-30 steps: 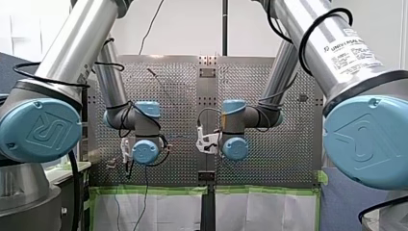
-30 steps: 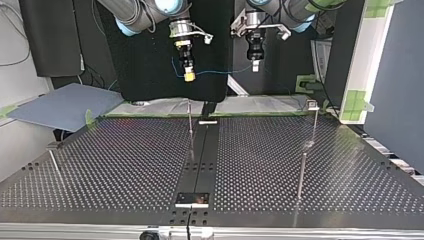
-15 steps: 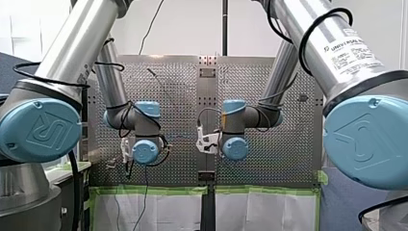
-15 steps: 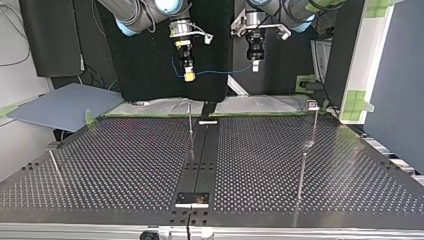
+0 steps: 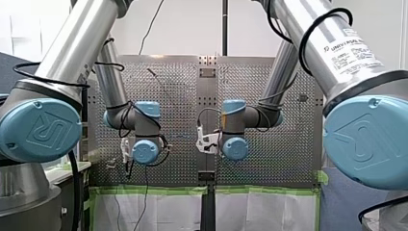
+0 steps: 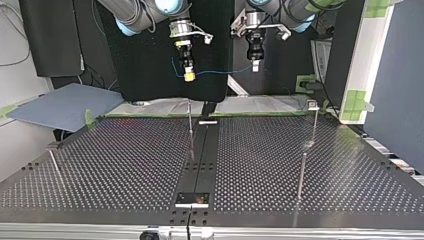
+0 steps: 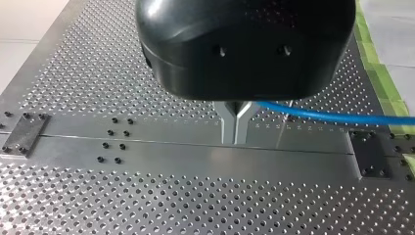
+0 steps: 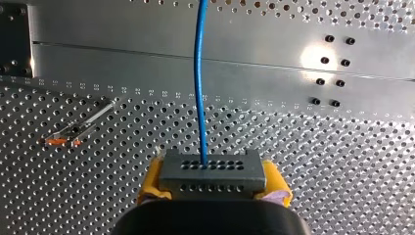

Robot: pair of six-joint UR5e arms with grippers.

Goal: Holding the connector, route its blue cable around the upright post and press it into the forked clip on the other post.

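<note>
Between the yellow pads of the right gripper a dark grey connector is held with its holed faces turned outward, and the jaws are pinched onto its two ends. From among those holes one blue cable is led straight ahead over the perforated surface. In the top view the cable is strung in a slack line through the air to the left gripper. There it is nipped by the metal fingers, whose jaws are pressed together on it.

Both grippers are pointed straight down and carried side by side, high above the far edge of the surface. The right arm enters at the top view's left and the left arm at its right.

Two arms, one connector and one cable are counted. Four thin upright posts are stood on the surface: one by the middle strip, two at the top view's right, and one at its left. Small heads are borne by the farther right post and the left post; whether either is forked cannot be told.

On the right arm's tube in the front view, "UNIVERSAL ROBOTS" is read on a white label. A raised UR mark is shown on the blue joint caps.
</note>
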